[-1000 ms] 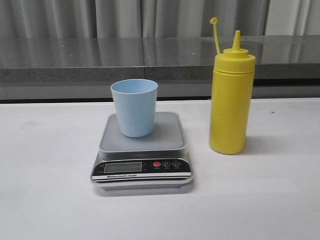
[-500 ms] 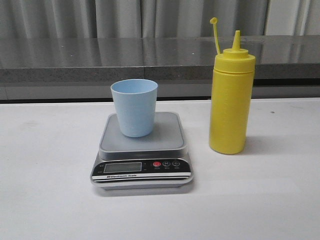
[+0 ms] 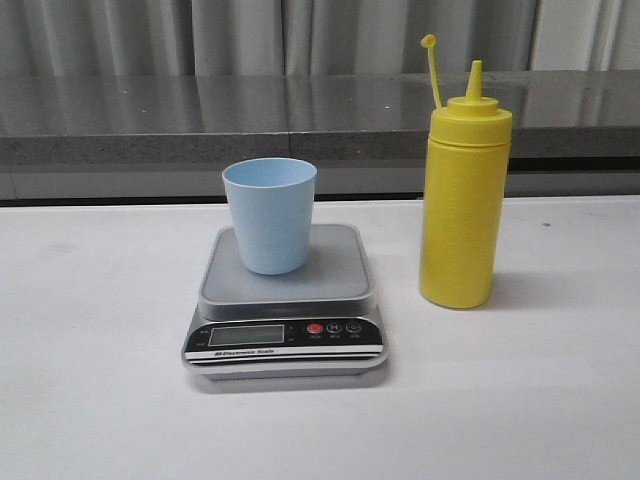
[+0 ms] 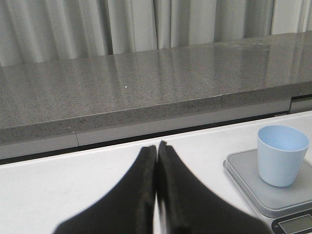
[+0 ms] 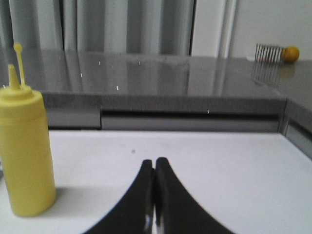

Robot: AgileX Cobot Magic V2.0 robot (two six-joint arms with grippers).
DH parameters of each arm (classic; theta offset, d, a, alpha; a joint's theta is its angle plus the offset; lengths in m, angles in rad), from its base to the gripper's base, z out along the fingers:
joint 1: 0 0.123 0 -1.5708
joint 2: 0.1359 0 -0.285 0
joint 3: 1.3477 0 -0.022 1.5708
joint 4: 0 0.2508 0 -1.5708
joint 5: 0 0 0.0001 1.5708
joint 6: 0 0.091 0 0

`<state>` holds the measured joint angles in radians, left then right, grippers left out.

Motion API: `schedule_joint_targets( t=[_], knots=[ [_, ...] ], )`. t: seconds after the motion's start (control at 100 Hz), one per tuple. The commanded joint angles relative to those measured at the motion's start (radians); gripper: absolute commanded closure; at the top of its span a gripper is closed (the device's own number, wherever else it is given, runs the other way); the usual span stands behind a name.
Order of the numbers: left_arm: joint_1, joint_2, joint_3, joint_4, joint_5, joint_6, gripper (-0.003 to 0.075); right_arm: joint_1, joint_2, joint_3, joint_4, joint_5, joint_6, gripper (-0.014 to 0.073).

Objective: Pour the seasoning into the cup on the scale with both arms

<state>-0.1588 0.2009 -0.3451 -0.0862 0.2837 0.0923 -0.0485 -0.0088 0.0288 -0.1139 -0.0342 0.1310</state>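
A pale blue cup (image 3: 268, 214) stands upright on the silver-grey scale (image 3: 285, 300) in the front view. The tall yellow seasoning bottle (image 3: 463, 195) stands upright on the white table to the scale's right, its cap strap sticking up. No gripper shows in the front view. In the left wrist view my left gripper (image 4: 156, 146) is shut and empty, apart from the cup (image 4: 282, 154) and the scale (image 4: 253, 183). In the right wrist view my right gripper (image 5: 154, 161) is shut and empty, apart from the bottle (image 5: 23, 151).
A grey stone counter (image 3: 300, 115) runs behind the white table (image 3: 100, 400), with grey curtains behind it. In the right wrist view a yellow ball (image 5: 291, 53) and a small rack (image 5: 268, 52) sit far back on the counter.
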Motion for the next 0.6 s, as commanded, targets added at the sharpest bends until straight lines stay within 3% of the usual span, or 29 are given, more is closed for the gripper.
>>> schedule_joint_targets(
  t=[0.0,0.09,0.36,0.59],
  knots=[
    [0.002,0.008,-0.024,-0.002,-0.074,-0.001,0.0738,-0.006,-0.015,-0.014,-0.011,-0.185,-0.001,0.0713],
    [0.002,0.008,-0.024,-0.002,-0.074,-0.001,0.0738,-0.006,0.008,-0.072,-0.010,-0.169,-0.001,0.0713],
    [0.002,0.008,-0.024,-0.002,-0.074,-0.001,0.0738,-0.006,0.272,-0.376,-0.010,0.129,-0.001,0.0713],
    [0.002,0.008,-0.024,-0.002,-0.074,-0.001,0.0738,-0.006,0.497,-0.546,-0.009,0.143,-0.001,0.0713]
  ],
)
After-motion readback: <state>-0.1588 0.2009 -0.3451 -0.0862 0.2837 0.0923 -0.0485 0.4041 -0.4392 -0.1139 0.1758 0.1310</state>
